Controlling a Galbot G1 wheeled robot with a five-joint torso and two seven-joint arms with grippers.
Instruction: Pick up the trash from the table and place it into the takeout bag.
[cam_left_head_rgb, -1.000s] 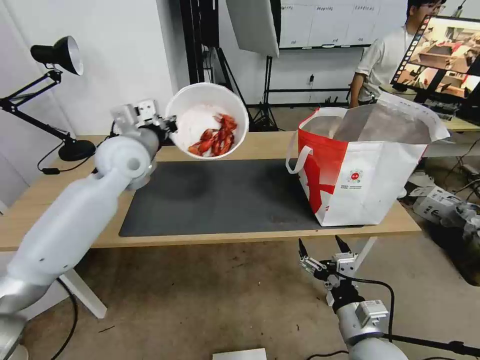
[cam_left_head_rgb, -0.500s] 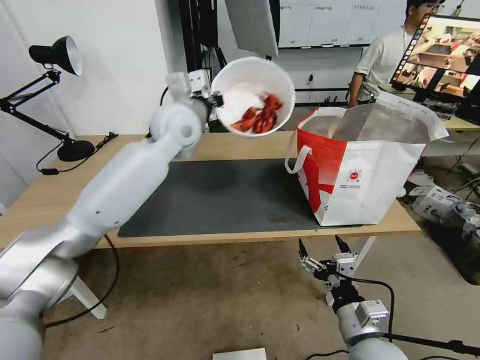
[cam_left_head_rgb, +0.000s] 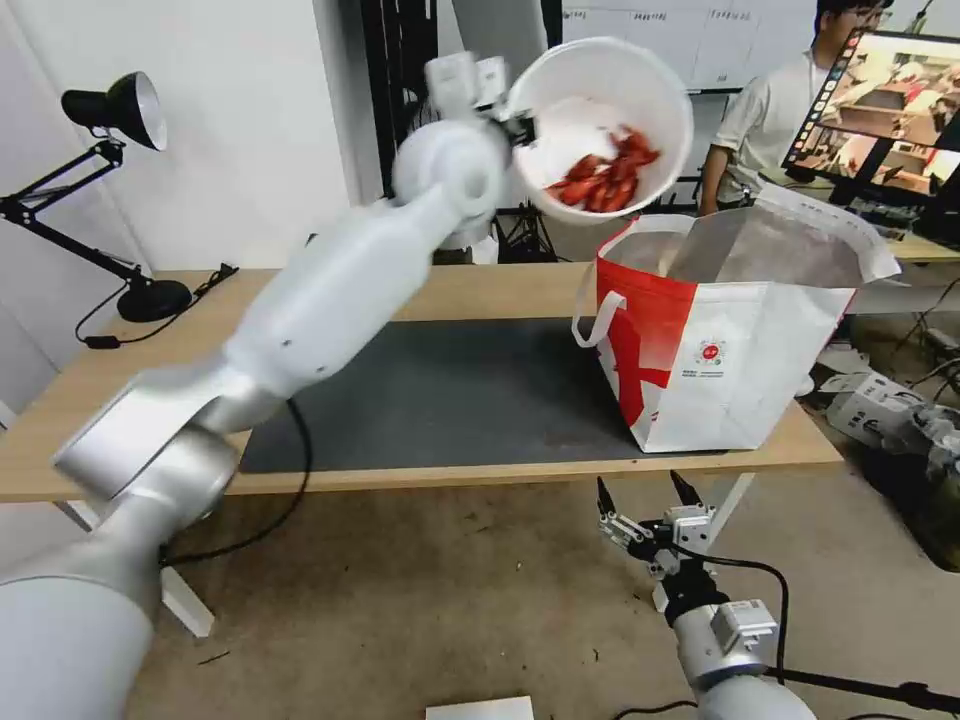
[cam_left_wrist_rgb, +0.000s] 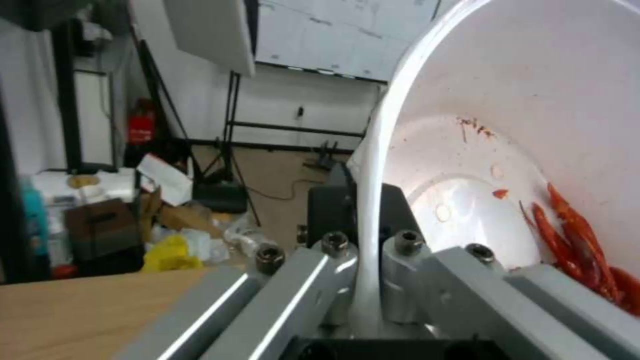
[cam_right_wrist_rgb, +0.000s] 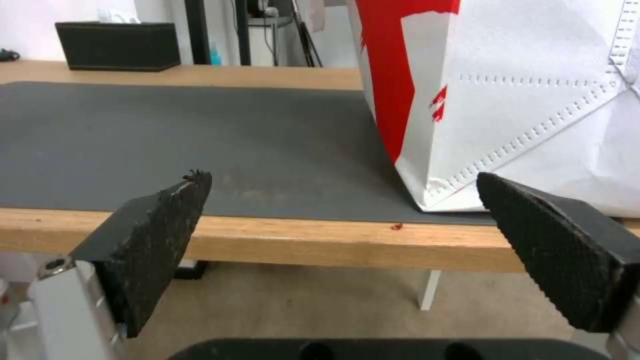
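Light wood (cam_left_head_rgb: 480, 290) of the long table spreading across the head view, carrying a dark grey mat (cam_left_head_rgb: 440, 395) over its middle. Standing upright on the mat's right end, reaching the table's front right corner: the red-and-white takeout bag (cam_left_head_rgb: 715, 345), mouth gaping, silver lining showing, one white strap handle (cam_left_head_rgb: 592, 310) drooping down its left side. Reaching up and across from the lower left, over the mat: the left arm (cam_left_head_rgb: 330, 300), ending in the left gripper (cam_left_head_rgb: 522, 122), clamped on the rim of the white bowl (cam_left_head_rgb: 600, 125). Hanging high in the air, above and just left of the bag's open mouth, well clear of the table: that bowl, tipped so the inside faces the camera, red shellfish scraps (cam_left_head_rgb: 600, 175) lying against the lower wall. Seen in the left wrist view: the bowl's thin rim (cam_left_wrist_rgb: 373, 200) pinched between the two grey finger blocks, red scraps (cam_left_wrist_rgb: 573, 240) gathered inside the wall. Waiting low in front of the table edge, below the bag: the right gripper (cam_left_head_rgb: 645, 495), black fingers (cam_right_wrist_rgb: 160, 225) spread wide apart, holding nothing. Sitting at the table's far side in the right wrist view: a black tissue box (cam_right_wrist_rgb: 117, 45). Lying on the wood edge just before the mat, near the bag's corner: one tiny red speck (cam_right_wrist_rgb: 397, 226).
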